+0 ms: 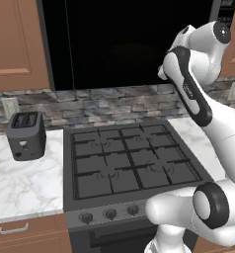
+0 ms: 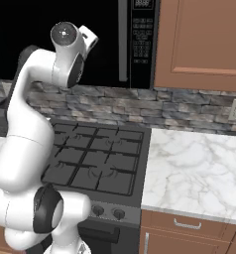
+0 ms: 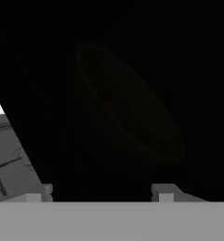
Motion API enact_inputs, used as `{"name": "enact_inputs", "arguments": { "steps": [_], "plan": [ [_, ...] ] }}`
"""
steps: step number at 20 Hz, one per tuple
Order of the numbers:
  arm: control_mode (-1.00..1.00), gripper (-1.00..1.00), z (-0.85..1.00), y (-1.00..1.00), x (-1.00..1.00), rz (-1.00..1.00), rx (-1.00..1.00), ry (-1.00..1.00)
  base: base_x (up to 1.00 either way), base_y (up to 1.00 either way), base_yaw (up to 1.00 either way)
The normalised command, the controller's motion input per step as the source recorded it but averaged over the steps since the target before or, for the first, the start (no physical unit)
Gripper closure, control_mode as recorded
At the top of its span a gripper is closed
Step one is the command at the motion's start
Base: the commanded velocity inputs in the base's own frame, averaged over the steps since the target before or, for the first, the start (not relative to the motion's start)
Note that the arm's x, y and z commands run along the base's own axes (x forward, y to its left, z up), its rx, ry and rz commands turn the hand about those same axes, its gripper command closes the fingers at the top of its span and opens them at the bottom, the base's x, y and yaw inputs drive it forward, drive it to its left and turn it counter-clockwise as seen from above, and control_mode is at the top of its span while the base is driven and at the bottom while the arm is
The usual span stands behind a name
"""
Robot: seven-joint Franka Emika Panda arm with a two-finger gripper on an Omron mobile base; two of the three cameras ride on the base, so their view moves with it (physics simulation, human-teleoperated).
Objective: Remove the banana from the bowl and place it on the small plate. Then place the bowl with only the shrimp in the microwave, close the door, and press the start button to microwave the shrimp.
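1. My tool [image 3: 102, 190] points into the dark microwave [image 1: 129, 44], its two tips set wide apart with nothing between them.
2. The faint round turntable [image 3: 130, 103] lies ahead of the tips.
3. The stove [image 1: 129, 158] sits below, a toaster [image 1: 25, 134] on the table [image 1: 20, 183] to its left.

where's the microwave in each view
Left base view: microwave spans the top, above the stove.
Right base view: microwave at top left, its grey door handle and keypad near top centre.
Hand view: its dark inside takes up most of the picture, faint round turntable at centre.
Shared landmark: the stove under it in both base views.
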Motion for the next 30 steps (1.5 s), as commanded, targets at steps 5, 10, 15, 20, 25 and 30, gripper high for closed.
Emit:
{"name": "enact_inputs", "arguments": {
  "steps": [5,10,15,20,25,30],
  "plan": [
    [-1.0,-1.0,-0.17,0.0,0.5,0.14,0.07,0.0,0.0,0.0,0.0],
    [-1.0,-1.0,-0.03,0.0,-0.1,0.13,0.02,-0.02,0.0,0.0,0.0],
    [-1.0,-1.0,0.0,-0.04,-1.0,0.08,0.0,-0.25,0.0,0.0,0.0],
    [-1.0,-1.0,0.0,-0.5,-1.0,0.06,0.0,-0.31,0.0,0.0,0.0],
    [-1.0,-1.0,0.0,-0.85,-1.0,0.02,0.03,-0.26,0.0,0.0,0.0],
    [-1.0,-1.0,-0.14,-0.72,-0.42,0.0,0.05,-0.11,0.0,0.0,0.0]
  ]
}}
